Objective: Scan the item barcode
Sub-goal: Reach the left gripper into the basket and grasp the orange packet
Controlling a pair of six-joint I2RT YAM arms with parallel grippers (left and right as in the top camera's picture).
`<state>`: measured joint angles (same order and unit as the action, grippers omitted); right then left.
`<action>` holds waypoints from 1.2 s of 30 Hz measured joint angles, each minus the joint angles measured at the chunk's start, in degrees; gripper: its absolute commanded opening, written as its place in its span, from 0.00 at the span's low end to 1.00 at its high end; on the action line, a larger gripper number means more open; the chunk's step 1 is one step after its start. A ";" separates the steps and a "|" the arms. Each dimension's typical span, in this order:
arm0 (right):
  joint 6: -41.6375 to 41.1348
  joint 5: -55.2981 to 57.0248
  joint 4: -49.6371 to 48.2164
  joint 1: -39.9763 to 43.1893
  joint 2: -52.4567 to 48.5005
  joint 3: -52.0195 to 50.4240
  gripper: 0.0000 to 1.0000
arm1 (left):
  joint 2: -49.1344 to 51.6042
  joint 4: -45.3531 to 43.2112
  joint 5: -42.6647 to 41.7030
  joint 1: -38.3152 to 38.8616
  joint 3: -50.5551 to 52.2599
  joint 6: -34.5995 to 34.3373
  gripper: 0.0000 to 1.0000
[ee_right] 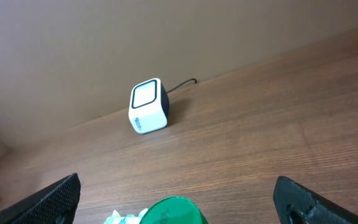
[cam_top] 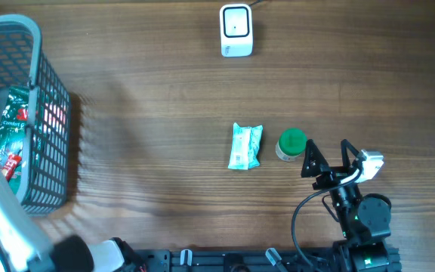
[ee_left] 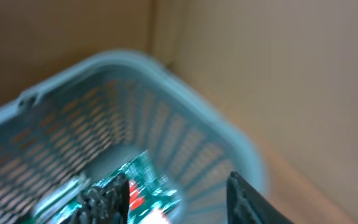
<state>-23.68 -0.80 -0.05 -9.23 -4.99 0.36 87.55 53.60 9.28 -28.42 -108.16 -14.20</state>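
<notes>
Two poses logged: we see the left gripper (ee_left: 176, 182) spread over the basket (ee_left: 185, 93), the right gripper (cam_top: 327, 151) spread wide beside the green-lidded jar (cam_top: 291, 143).

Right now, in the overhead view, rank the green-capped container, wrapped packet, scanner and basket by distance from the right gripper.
From the right gripper:
1. Green-capped container, beside it.
2. Wrapped packet, farther left.
3. Scanner, table's far side.
4. Basket, far left.

Blurry basket (ee_left: 160, 130), edge-cropped green packet (ee_left: 145, 179)
</notes>
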 measured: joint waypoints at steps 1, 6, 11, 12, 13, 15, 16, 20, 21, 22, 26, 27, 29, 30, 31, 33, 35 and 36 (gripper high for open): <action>0.00 0.00 0.00 0.00 0.00 0.00 1.00 | 2.08 0.92 -0.28 -1.27 0.02 0.00 0.49; 0.00 0.00 0.00 0.00 0.00 0.00 1.00 | 11.26 5.92 -1.97 -4.07 0.24 -0.02 0.55; 0.00 0.00 0.00 0.00 0.00 0.00 1.00 | 18.27 8.35 -4.37 -4.70 0.33 0.04 0.62; 0.00 0.00 0.00 0.00 0.00 0.00 1.00 | 19.15 8.61 -4.92 -4.68 0.33 0.11 0.63; 0.00 0.00 0.00 0.00 0.00 0.00 1.00 | 20.22 9.01 -5.77 -4.68 0.33 0.17 0.65; 0.00 0.00 0.00 0.00 0.00 0.00 1.00 | 21.75 9.22 -7.56 -4.68 0.39 0.48 0.69; 0.00 0.00 0.00 0.00 0.00 0.00 1.00 | 22.23 9.22 -8.28 -4.68 0.42 0.74 0.69; 0.00 0.00 0.00 0.00 0.00 0.00 1.00 | 24.65 9.22 -11.74 -4.68 0.42 2.23 0.72; 0.00 0.00 0.00 0.00 0.00 0.00 1.00 | 25.18 9.20 -12.24 -4.68 0.42 2.60 0.73; 0.00 0.00 0.00 0.00 0.00 0.00 1.00 | 25.97 9.18 -12.50 -4.68 0.42 2.97 0.73; 0.02 0.00 0.00 0.00 0.00 0.00 1.00 | 28.89 8.90 -13.09 -4.70 1.22 4.37 0.73; 0.00 0.00 0.00 0.00 0.00 0.00 1.00 | 29.40 8.55 -13.11 -4.68 1.77 4.57 0.74; 0.00 0.00 0.00 0.00 0.00 0.00 1.00 | 30.51 7.80 -13.29 -4.70 3.28 5.01 0.74; 0.00 0.00 0.00 0.00 0.00 0.00 1.00 | 31.10 7.37 -13.31 -4.70 4.20 5.16 0.74; 0.00 0.00 0.00 0.00 0.00 0.00 1.00 | 31.45 6.97 -13.35 -4.70 4.96 5.18 0.74; 0.00 0.00 0.00 0.00 0.00 0.00 1.00 | 32.33 6.29 -13.49 -4.70 6.73 5.22 0.74; 0.00 0.00 0.00 0.00 0.00 0.00 1.00 | 33.14 5.09 -13.55 -4.70 8.66 5.40 0.75; 0.00 0.00 0.00 0.00 0.00 0.00 1.00 | 33.44 4.17 -13.53 -4.70 9.88 5.40 0.74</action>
<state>-23.68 -0.80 -0.05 -9.23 -4.99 0.36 120.99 57.78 -4.25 -33.12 -98.28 -8.80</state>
